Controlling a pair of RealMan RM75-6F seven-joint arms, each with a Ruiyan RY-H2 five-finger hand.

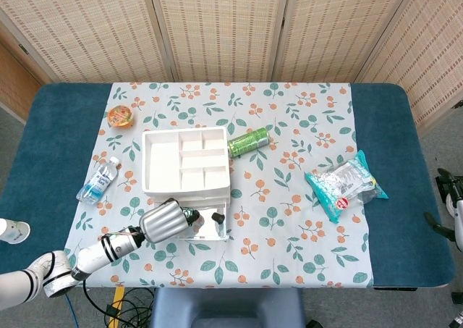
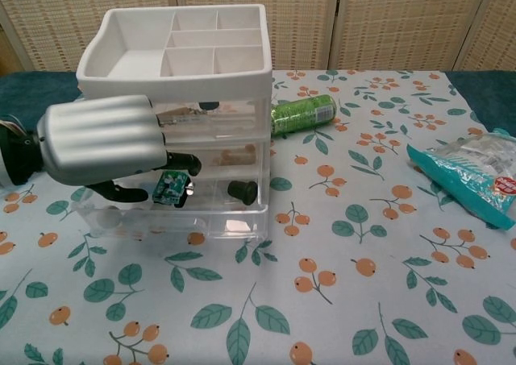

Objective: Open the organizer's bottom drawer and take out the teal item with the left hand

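The left hand [image 2: 101,143] covers the left part of the organizer [image 2: 193,83] in the chest view, so the left ends of its clear drawers cannot be seen, and the silver back of the hand hides most of its fingers [image 2: 181,160]; whether they touch or pinch the teal item [image 2: 168,188] cannot be told. The teal item's print is too small to read. In the head view the same hand hides the pulled-out drawer's left half. The right hand [image 1: 448,208] is cut by the head view's right edge, leaving only dark parts, its fingers unreadable. The snack bag [image 2: 476,176] runs off the chest view's right edge. The contents of the upper drawers are blurred through the plastic.
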